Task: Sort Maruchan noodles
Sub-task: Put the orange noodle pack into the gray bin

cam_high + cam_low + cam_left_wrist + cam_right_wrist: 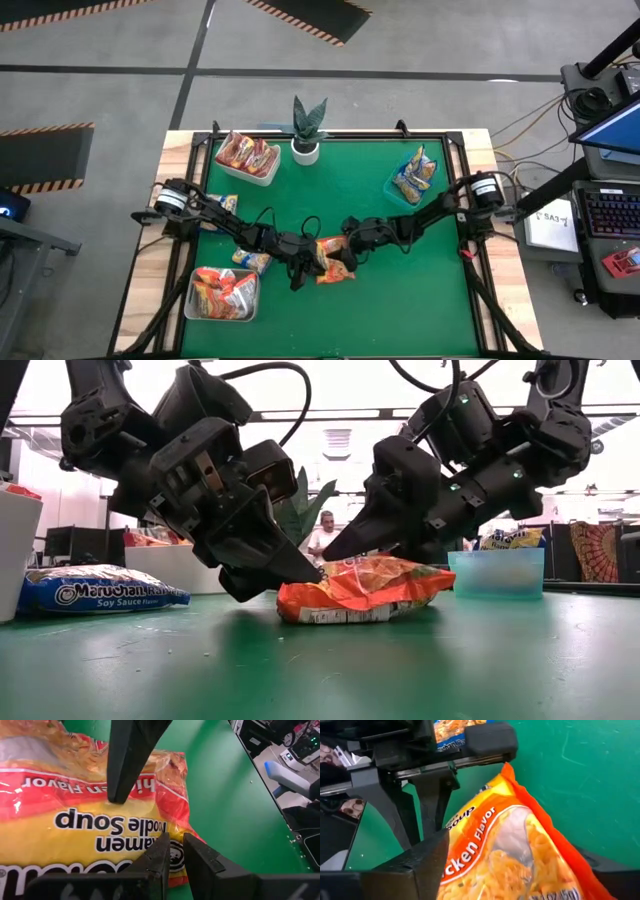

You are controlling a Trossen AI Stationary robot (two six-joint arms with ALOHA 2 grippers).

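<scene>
An orange Maruchan packet (333, 263) lies flat on the green mat (400, 290) at mid-table, between my two grippers. My left gripper (297, 264) comes from the left and is shut on the packet's left end (300, 598). My right gripper (335, 552) comes from the right and stands open, its fingers spread across the packet (520, 855). Two blue packets (250, 260) (222, 203) lie on the mat under the left arm. My left gripper pinches the packet's short end by one corner (176, 851) between its two fingers (162, 857). It slants down from the table's left. The packet stays on the mat. My right gripper has one fingertip (118, 795) on the packet's printed top face. The other finger (612, 872) is beside the long edge, and I cannot tell if it touches.
A white tray (262, 176) with red packets stands far left, beside a potted plant (307, 130). Another tray (190, 310) with orange packets stands near left. A blue bin (392, 187) at the far right holds blue-and-yellow packets. A person (322, 532) shows in the room behind.
</scene>
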